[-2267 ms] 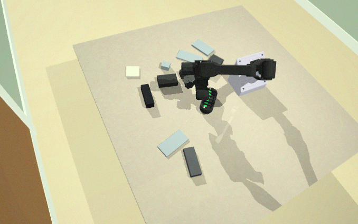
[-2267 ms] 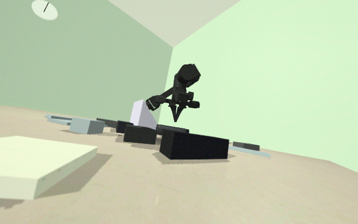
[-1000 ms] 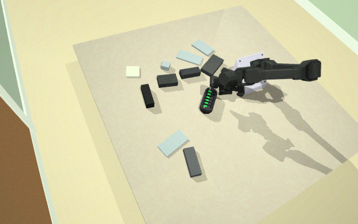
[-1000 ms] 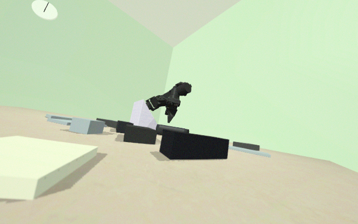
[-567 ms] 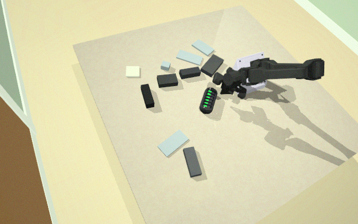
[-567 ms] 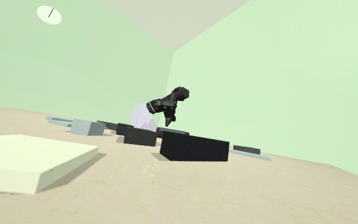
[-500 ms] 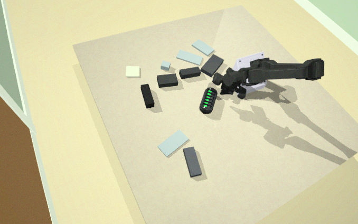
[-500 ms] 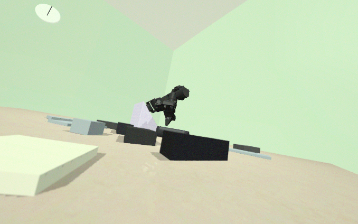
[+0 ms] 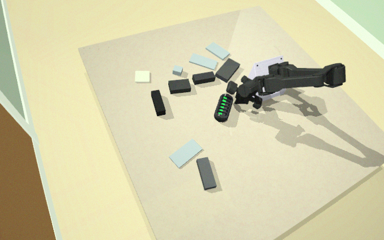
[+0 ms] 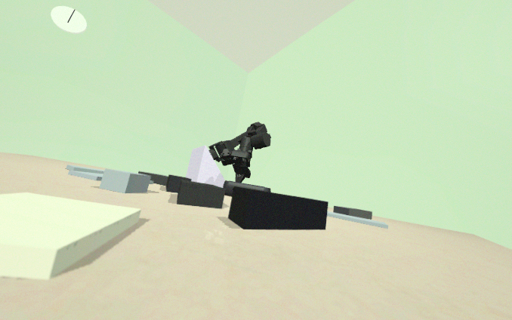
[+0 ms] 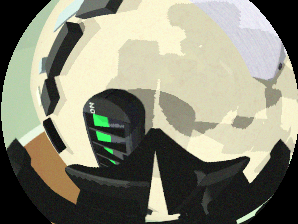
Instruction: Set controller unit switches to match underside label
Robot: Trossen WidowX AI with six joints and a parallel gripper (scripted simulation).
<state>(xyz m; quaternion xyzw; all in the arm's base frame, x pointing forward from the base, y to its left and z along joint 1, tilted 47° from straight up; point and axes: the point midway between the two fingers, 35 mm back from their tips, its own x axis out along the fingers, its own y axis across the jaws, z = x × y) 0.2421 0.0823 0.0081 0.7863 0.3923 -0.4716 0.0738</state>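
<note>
The dark grey controller unit [image 9: 220, 118] [image 10: 260, 188] [image 11: 114, 103] sits on the bench with its switch side up. Green shows on a row of rockers along one side in the top view. The wrist view shows the ON mark and several green patches; the rest of the row is behind the fingers. I cannot tell which ends are pressed down. The label underneath is hidden. My gripper [image 10: 239, 181] [image 11: 154, 132] is shut and empty. Its fingers point down beside the unit, on the side toward the white stand, apart from the unit in the top view.
A white slanted stand [image 9: 261, 64] [image 10: 199, 166] [image 11: 240, 30] is behind the arm. Dark blocks [image 9: 179, 85] [image 9: 204, 77] [image 9: 228, 69] and a black bar [image 9: 158, 102] [image 10: 279, 209] lie around the unit. Pale blue plates [image 9: 186, 153] [image 9: 203, 61], a grey bar [image 9: 206, 173] and a cream square [image 9: 142, 76] lie farther out.
</note>
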